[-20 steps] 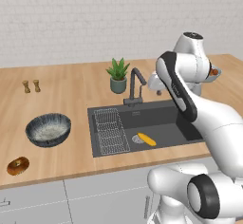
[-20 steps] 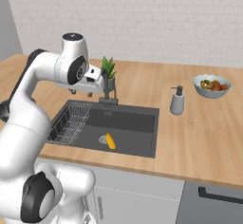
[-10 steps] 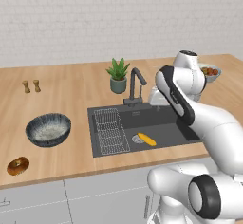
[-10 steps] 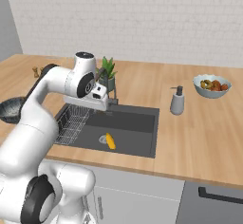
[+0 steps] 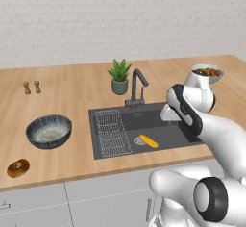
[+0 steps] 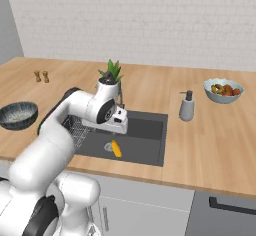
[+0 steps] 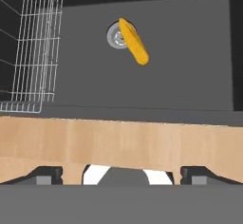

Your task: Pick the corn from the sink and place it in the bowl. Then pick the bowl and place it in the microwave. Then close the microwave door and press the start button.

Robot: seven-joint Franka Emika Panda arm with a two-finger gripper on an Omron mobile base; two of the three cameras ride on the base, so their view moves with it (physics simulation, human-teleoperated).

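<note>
The yellow corn (image 5: 148, 141) lies on the floor of the dark sink (image 5: 144, 121), one end over the round drain (image 7: 115, 36). From the hand view the corn (image 7: 133, 41) is ahead and slightly right, beyond the counter's wooden front edge. My gripper (image 7: 121, 175) hangs open and empty over the sink's near edge, its fingertips (image 7: 45, 174) spread wide; the hand (image 6: 118, 125) hovers short of the corn (image 6: 116, 148). The blue-grey bowl (image 5: 48, 131) stands on the counter left of the sink. The microwave and its door are out of view.
A wire rack (image 5: 110, 132) fills the sink's left part, with a dark faucet (image 5: 137, 86) and a potted plant (image 5: 119, 77) behind. A bagel (image 5: 18, 167) lies near the front left edge. A soap dispenser (image 6: 187, 106) and fruit bowl (image 6: 223, 90) stand right of the sink.
The arm has swung down from above the counter, bringing the hand low over the sink short of the corn. The corn and bowl have not moved.
</note>
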